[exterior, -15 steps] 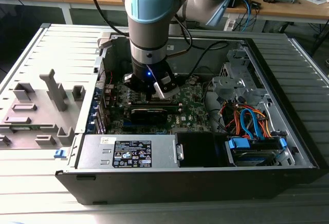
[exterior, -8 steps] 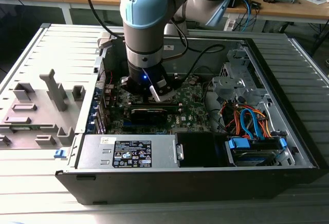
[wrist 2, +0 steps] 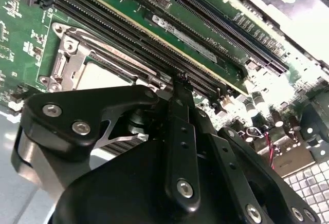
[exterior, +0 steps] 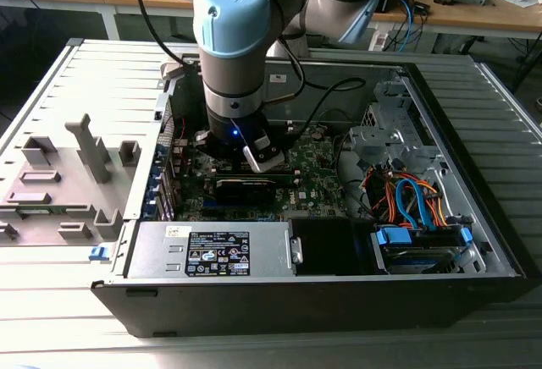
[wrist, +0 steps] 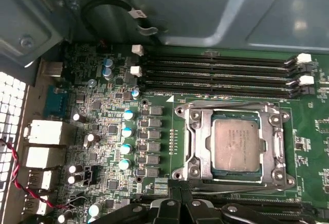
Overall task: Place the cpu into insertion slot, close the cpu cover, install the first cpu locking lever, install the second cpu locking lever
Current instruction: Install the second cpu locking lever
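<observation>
In the insertion slot, the cpu sits under the closed cpu cover.

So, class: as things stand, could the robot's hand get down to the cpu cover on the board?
Probably yes. The hand hangs just beside the cpu cover, which lies closed over the chip, with nothing standing between them.

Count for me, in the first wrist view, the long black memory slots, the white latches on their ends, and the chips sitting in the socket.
Long black memory slots: more than 4
White plastic slot latches: 4
Flat square grey cpu: 1
Total: more than 9
</observation>
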